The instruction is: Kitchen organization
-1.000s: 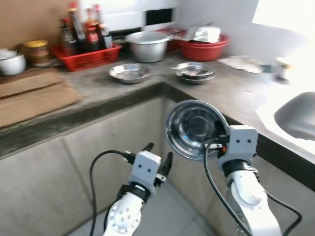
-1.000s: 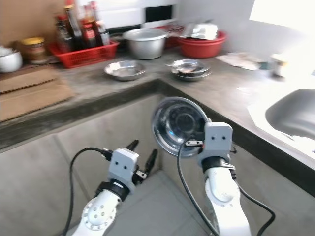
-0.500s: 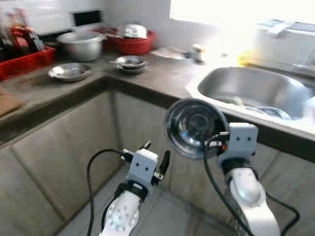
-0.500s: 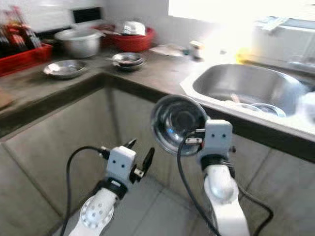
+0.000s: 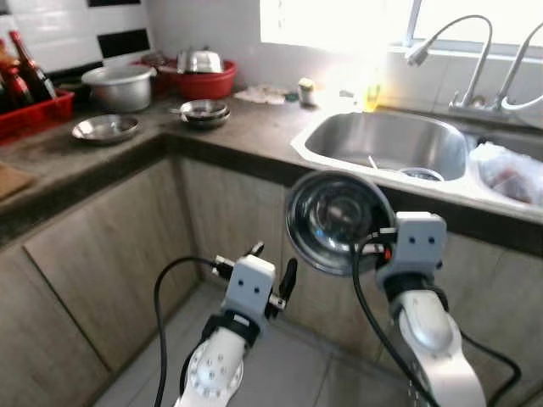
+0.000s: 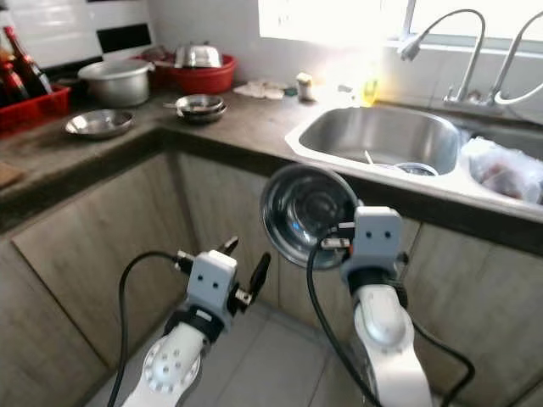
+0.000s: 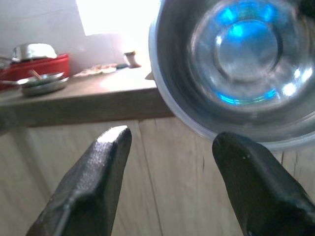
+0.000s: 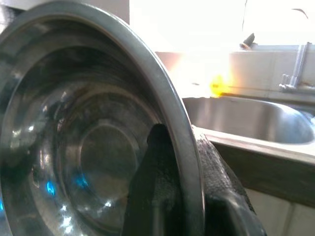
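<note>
My right gripper (image 5: pixel 373 251) is shut on the rim of a steel bowl (image 5: pixel 335 219), held upright on its edge in front of the counter below the sink (image 5: pixel 386 140). In the right wrist view the bowl's rim (image 8: pixel 170 113) is pinched between the two fingers (image 8: pixel 157 162). My left gripper (image 5: pixel 271 271) stands open and empty, low before the cabinet fronts. Through the left wrist view the open fingers (image 7: pixel 98 167) point toward the bowl (image 7: pixel 241 64).
The L-shaped counter (image 5: pixel 254 127) carries a steel plate (image 5: pixel 105 128), stacked small bowls (image 5: pixel 204 111), a pot (image 5: pixel 119 86), a red basin (image 5: pixel 202 82) and a red crate of bottles (image 5: pixel 25 97). Two taps (image 5: pixel 450 51) rise behind the sink; a bag (image 5: pixel 509 170) lies at its right.
The camera has swung to the right: the sink and taps have come into view and the bottles crate has slid to the left edge. Both grippers have swung along with the camera, the bowl still held.
</note>
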{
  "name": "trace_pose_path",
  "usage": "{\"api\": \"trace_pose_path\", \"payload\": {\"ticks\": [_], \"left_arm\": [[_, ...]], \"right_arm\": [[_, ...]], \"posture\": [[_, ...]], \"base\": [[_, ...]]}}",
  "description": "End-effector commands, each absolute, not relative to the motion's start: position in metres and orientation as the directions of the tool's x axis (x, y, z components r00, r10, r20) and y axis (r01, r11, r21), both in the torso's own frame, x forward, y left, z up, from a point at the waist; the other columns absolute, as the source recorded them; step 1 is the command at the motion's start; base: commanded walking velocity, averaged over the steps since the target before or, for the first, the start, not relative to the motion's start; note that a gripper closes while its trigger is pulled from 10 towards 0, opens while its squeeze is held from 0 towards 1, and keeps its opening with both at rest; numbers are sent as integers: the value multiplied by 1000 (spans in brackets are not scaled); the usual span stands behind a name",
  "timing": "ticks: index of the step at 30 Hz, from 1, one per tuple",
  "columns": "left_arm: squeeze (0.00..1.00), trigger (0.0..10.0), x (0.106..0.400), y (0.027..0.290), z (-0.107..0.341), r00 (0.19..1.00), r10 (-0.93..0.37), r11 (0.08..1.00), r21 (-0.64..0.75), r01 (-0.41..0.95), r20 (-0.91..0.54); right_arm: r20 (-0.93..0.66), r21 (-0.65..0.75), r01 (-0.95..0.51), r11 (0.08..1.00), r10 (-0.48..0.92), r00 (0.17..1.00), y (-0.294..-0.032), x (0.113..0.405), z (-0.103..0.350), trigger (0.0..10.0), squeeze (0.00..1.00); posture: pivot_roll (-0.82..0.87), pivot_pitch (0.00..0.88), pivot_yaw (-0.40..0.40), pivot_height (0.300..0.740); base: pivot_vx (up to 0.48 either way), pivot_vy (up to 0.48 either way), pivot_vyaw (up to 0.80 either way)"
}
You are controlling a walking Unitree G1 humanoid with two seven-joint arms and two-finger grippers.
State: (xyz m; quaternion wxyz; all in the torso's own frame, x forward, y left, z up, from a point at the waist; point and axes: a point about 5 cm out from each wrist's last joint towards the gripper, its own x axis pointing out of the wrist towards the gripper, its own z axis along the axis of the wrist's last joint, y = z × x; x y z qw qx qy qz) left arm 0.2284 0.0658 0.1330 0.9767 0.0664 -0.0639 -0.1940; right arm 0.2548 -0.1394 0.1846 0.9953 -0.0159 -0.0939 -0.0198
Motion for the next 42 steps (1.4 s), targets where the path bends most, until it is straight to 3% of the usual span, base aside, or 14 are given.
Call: {"api": "trace_pose_path", "payload": {"ticks": [1,22,42], "left_arm": [[0,10000,230,65,136,914,-392,913,168,372,109],[0,10000,232,66,136,913,-392,913,167,372,109],[0,10000,237,66,142,911,-393,913,174,370,128]], "right_arm": [[205,-19,42,999,-37,978,-139,255,189,10000,0],[232,-15,45,999,-40,972,-139,257,195,10000,0],[350,-31,73,997,-57,935,-153,276,231,10000,0]], "posture": [[169,9,-34,740],[169,12,-33,740],[168,0,-35,740]], "base": [[386,0,0],[342,0,0],[342,0,0]]}}
